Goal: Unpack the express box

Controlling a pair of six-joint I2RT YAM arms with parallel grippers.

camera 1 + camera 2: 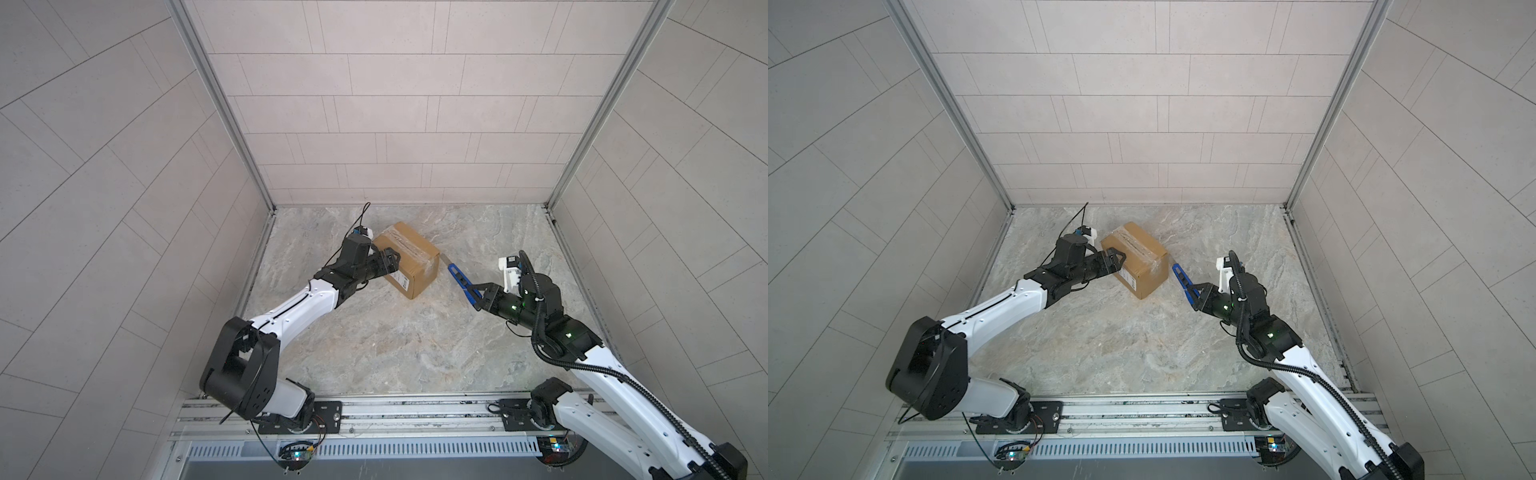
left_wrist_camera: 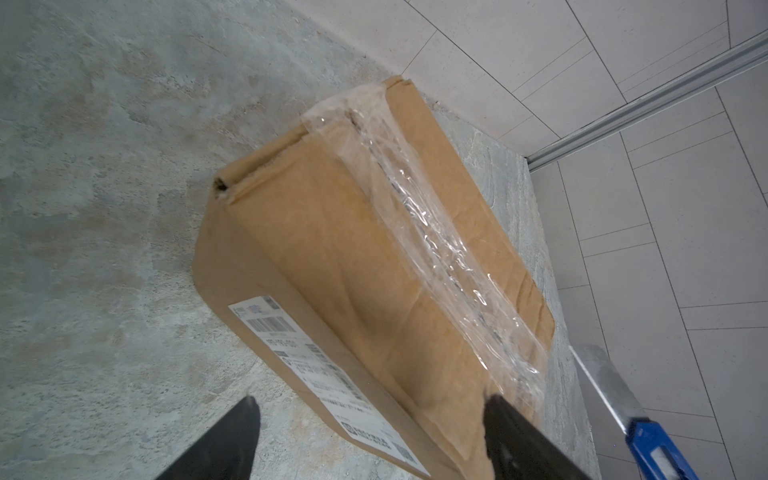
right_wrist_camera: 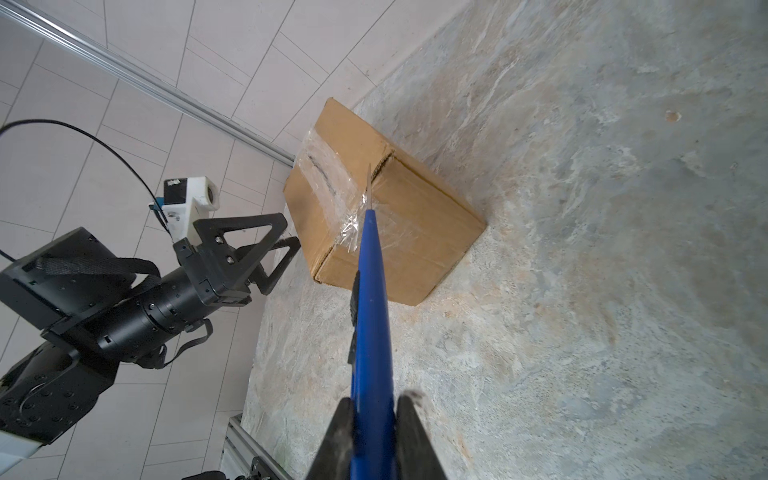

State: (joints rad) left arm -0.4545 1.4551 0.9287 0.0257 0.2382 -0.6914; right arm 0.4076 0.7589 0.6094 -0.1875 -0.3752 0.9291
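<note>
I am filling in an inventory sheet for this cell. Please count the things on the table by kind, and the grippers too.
Brown express box: 1
Blue utility knife: 1, held in the right gripper
Grippers: 2, the right one and the left gripper, open at the box
Total: 4

The picture's edge is cutting off both fingers (image 2: 515, 440) of the left gripper (image 2: 370, 401) short of their roots, and the finger lying over the express box (image 2: 332, 249) is hiding the carton's nearest corner. The print on the label (image 2: 307, 353) just ahead of those fingertips is blurring past reading. The utility knife (image 3: 372, 299) sticking out ahead of the right gripper (image 3: 376, 399) is covering part of the tape (image 3: 320, 170) and the end face beyond it; whether its blade tip is touching the carton is not showing.
</note>
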